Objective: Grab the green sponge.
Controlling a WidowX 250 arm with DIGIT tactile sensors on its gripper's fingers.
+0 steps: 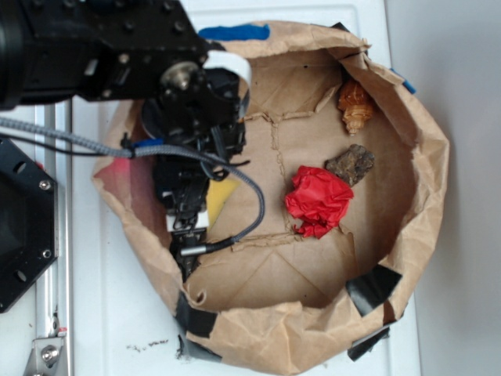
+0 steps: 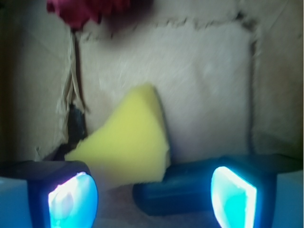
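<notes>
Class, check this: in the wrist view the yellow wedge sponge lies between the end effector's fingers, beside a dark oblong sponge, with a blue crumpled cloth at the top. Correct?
Not quite. The crumpled cloth is red, not blue, as the exterior view shows clearly. The yellow wedge sponge, the dark oblong sponge and the end effector are as stated.

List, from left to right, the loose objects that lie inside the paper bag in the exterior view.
yellow wedge sponge (partly hidden by the arm), red crumpled paper, dark brown rough lump. The orange ridged object sits above the lump at the same position across, so I leave it unordered.
</notes>
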